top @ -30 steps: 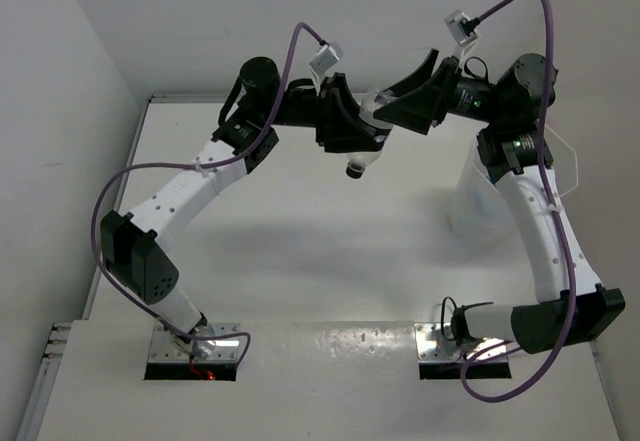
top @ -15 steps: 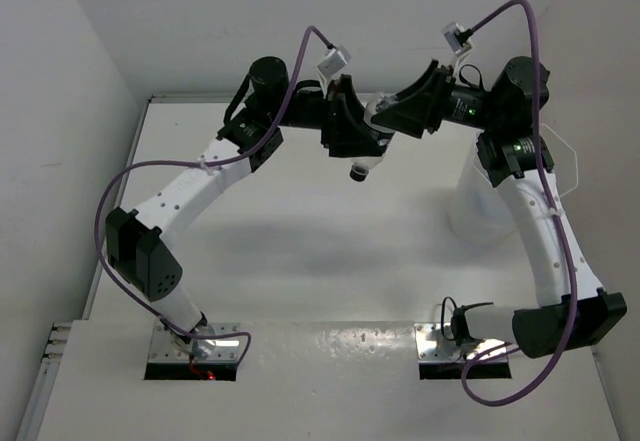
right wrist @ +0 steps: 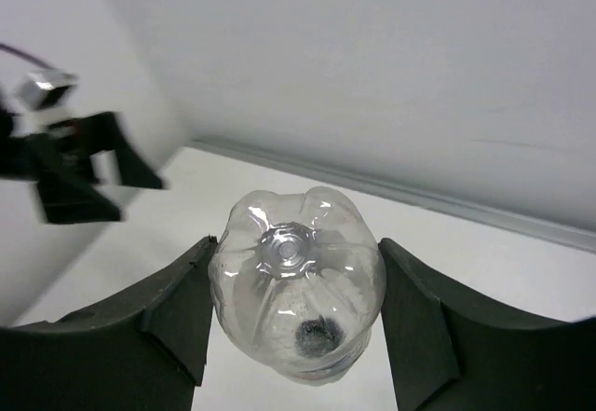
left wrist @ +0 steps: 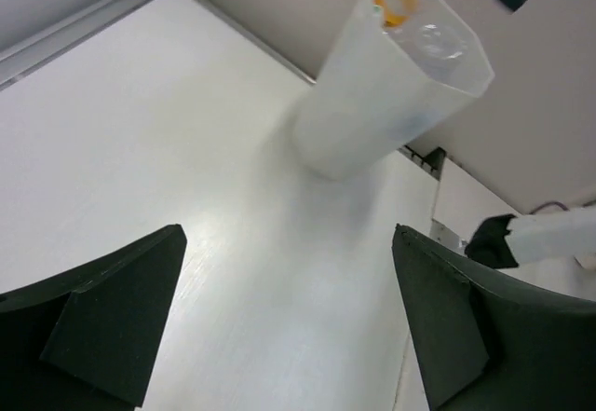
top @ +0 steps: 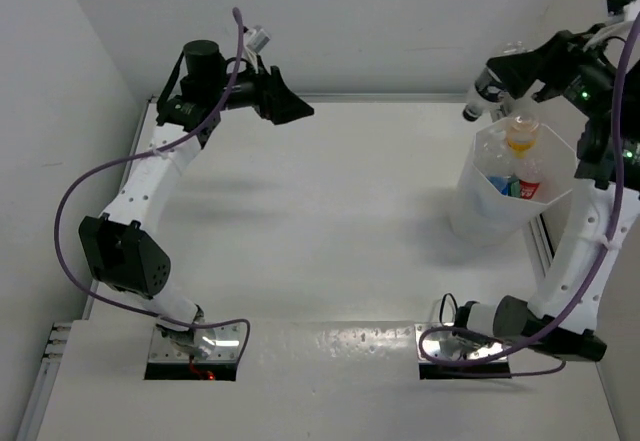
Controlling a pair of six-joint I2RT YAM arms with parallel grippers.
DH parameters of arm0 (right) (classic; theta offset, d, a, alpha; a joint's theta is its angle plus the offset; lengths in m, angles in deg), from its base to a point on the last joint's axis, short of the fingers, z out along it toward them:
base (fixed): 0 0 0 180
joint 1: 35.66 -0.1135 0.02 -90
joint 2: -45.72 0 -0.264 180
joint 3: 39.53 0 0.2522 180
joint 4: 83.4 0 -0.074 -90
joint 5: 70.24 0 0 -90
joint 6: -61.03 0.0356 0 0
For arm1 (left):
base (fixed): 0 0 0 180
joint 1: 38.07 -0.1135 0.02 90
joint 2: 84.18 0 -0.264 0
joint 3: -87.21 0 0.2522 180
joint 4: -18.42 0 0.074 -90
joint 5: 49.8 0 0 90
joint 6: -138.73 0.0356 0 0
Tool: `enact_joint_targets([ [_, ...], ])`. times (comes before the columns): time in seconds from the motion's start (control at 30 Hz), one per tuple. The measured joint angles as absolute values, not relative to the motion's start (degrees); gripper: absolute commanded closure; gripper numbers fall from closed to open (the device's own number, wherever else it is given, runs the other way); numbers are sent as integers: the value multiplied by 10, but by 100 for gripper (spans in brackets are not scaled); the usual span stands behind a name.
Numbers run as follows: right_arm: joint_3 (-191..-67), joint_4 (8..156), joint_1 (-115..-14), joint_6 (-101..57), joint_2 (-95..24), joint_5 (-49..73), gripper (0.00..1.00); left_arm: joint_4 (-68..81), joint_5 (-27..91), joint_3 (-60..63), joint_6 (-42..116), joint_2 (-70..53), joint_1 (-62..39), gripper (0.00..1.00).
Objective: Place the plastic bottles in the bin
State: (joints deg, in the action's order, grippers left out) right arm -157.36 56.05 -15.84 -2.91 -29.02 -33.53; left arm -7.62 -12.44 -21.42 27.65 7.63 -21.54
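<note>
handover finished: the small clear plastic bottle (right wrist: 298,290) has been passed from the left gripper (left wrist: 289,327), now drawn back and spread wide, to the right gripper (right wrist: 298,253), clamped on its rounded body by the rim of the tall translucent white bin (top: 480,206), in which other bottles (top: 521,139) lie, on the smooth white desk (top: 330,211).

My fingers (right wrist: 172,313) clamp a clear plastic bottle (right wrist: 298,280), one dark pad on each side of it, both touching. The bottle's base faces the camera: lobed bottom with a centre dimple. A dark spot (right wrist: 315,336) shows through the body low down, too blurred to tell more. White bench (right wrist: 484,262) lies beneath and behind the bottle. A grey strip (right wrist: 447,208) runs along the bench's far edge behind the bottle, with pale wall (right wrist: 372,57) above it. Up-left of the bottle, well apart: the left arm's black fingers (right wrist: 119,155), blurred, spread wide.
</note>
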Motion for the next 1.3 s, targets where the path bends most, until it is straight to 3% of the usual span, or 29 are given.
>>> enact_joint_targets([
  [0.3, -1599, 405, -122, -288, -221, -80, 100, -115, -125, -214, 304, 81, -242, 0],
  [0.63, -1356, 425, -86, -396, -194, 43, 100, -133, -108, -225, 311, 120, -238, 0],
  [0.73, -1306, 444, -79, -412, -192, 53, 83, -159, -96, -236, 333, 126, -237, 0],
  [0.87, -1279, 460, -73, -424, -192, 59, 16, -200, -67, -245, 370, 126, -232, 0],
  [0.9, -1279, 462, -73, -424, -192, 57, 5, -212, -59, -248, 381, 126, -232, 0],
  [0.93, -1281, 463, -72, -422, -191, 55, 0, -226, -50, -252, 391, 126, -232, 0],
  [1.07, -1325, 439, -73, -417, -200, 25, 0, -280, -19, -261, 429, 126, -239, 0],
  [1.3, -1522, 361, -74, -350, -267, -82, 0, -341, 25, -261, 464, 124, -305, 0],
])
